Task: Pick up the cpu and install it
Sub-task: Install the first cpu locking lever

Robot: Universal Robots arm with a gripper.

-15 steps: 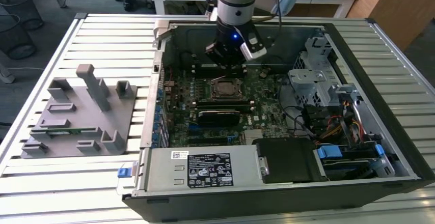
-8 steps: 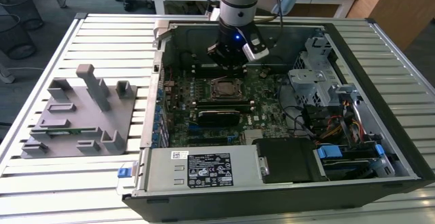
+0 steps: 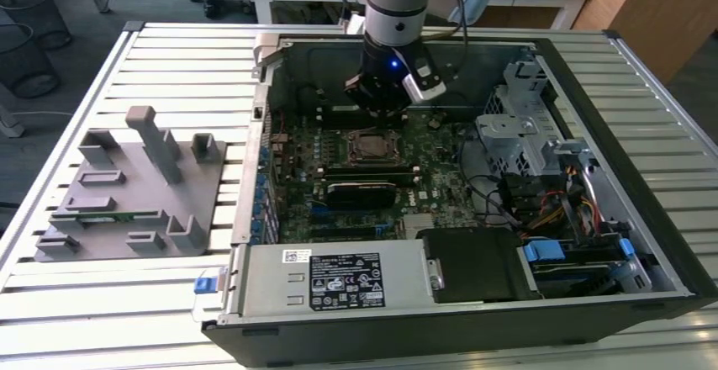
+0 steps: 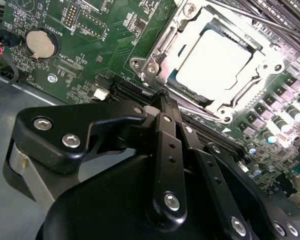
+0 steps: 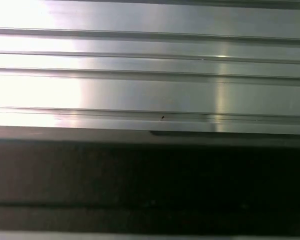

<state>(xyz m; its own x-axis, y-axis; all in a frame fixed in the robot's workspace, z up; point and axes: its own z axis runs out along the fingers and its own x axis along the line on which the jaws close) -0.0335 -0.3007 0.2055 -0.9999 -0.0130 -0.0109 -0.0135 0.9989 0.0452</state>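
In the second wrist view the cpu [image 4: 215,62], a flat square with a matt silver-grey metal top, is seated in the metal-framed socket [image 4: 155,60] on the green motherboard [image 4: 90,30]; being square, no long axis is shown, its corners set diagonally. The black gripper [image 4: 162,97] is seen at 7 o'clock from it, fingertips drawn together, holding nothing.
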